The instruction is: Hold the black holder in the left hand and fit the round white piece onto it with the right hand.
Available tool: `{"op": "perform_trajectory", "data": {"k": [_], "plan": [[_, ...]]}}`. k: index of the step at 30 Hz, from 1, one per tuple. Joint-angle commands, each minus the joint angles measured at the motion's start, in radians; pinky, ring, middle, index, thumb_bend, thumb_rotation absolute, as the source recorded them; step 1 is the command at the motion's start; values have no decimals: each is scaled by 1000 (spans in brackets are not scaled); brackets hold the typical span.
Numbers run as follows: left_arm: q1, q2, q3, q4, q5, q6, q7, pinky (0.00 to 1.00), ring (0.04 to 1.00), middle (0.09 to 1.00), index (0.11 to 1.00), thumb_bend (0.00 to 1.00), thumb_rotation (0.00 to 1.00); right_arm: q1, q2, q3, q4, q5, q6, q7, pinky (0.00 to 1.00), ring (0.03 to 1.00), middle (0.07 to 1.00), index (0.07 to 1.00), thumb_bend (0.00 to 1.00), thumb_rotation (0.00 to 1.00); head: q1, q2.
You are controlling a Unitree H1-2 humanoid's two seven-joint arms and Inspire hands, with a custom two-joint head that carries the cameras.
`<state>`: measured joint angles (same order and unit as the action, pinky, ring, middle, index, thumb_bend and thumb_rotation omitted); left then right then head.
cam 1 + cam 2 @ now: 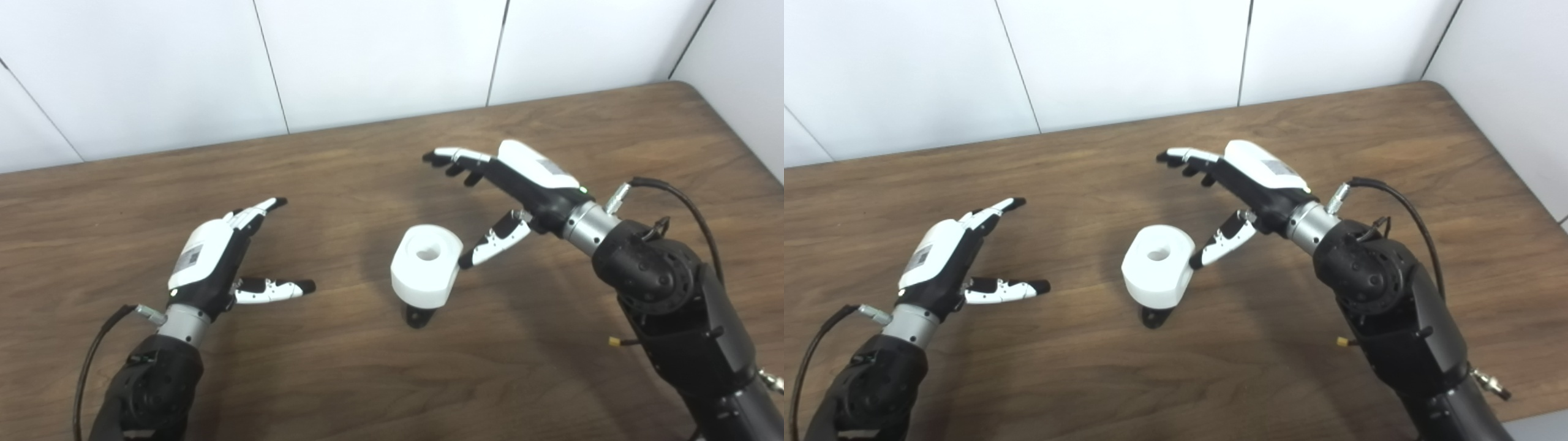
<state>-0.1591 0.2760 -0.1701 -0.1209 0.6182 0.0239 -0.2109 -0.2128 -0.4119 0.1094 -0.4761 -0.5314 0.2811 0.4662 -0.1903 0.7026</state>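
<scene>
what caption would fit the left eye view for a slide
Round white piece sits on the black holder on the wooden table, flanked by open left hand and right hand.

A wooden bench (343, 380) fills most of both views, its top a dark brown grain running left to right; its far edge meets a white panelled wall (380, 55), and its far right corner (686, 89) is rounded; the wall is split by thin dark seams (271, 67), slanted in the picture, into broad plain panels; a second white wall (747, 79) runs along the bench's right side; in the right eye view a strip of grey floor (1540, 425) shows at the bottom right past the bench edge.
</scene>
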Motion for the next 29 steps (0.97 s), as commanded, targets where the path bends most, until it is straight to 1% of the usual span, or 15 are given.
{"op": "perform_trajectory", "data": {"k": [1,2,4,5,7,8,11,14,18,20,23,24,25,27,29], "plan": [[-31,2,13,-2,-20,-12,31,869,926,917,916,1000,431,-5,13,-26,7,10,-28,-65,692,799,847,862,570,190,-1,0],[-32,2,15,3,-22,-17,38,864,926,916,915,1000,434,1,23,-34,17,14,-30,-82,690,798,846,861,554,204,-3,-2],[-33,5,19,14,-29,-28,49,860,930,917,924,999,489,9,37,-47,32,23,-33,-110,698,812,855,863,441,390,-8,-2],[-34,6,22,21,-35,-33,53,861,932,917,927,997,502,12,43,-52,38,26,-34,-122,699,814,856,862,420,435,-12,-7],[-36,9,28,31,-48,-41,60,873,935,927,936,964,548,16,49,-59,48,37,-40,-138,710,821,861,866,374,620,-12,-10],[-37,9,34,35,-58,-39,62,876,936,929,937,958,555,16,50,-61,52,39,-39,-145,711,821,861,866,367,650,-14,-16],[-39,1,55,46,-98,-29,68,820,925,942,933,944,529,12,51,-66,60,40,-34,-161,712,816,856,864,362,676,-18,-21],[-44,-3,73,55,-134,-28,76,798,925,953,939,911,509,9,55,-75,63,46,-31,-179,698,806,849,859,345,653,-18,-23],[-48,-8,89,73,-171,-35,88,813,938,968,954,839,593,10,98,-109,77,100,-26,-223,689,798,842,845,302,563,-22,-31],[-49,-9,91,77,-188,-40,88,820,937,975,952,798,643,14,109,-116,87,109,-36,-241,698,802,842,843,274,601,-22,-31],[-51,-14,101,86,-230,-42,83,812,920,983,938,776,709,17,122,-122,95,111,-38,-265,710,802,838,842,251,731,-22,-31],[-52,-17,104,90,-242,-36,83,801,910,979,948,770,752,16,133,-130,98,124,-30,-275,720,808,836,835,258,736,-25,-42],[-52,-21,108,92,-250,-24,83,799,909,978,950,769,759,17,149,-144,102,154,-22,-282,721,808,836,834,259,736,-23,-47],[-52,-32,116,88,-263,9,83,790,898,967,965,788,825,19,179,-174,112,226,-11,-291,714,826,850,843,273,768,-18,-52],[-50,-41,121,86,-273,20,83,770,880,960,973,801,865,21,198,-198,122,280,-6,-297,715,837,861,850,273,789,-14,-60]]}}
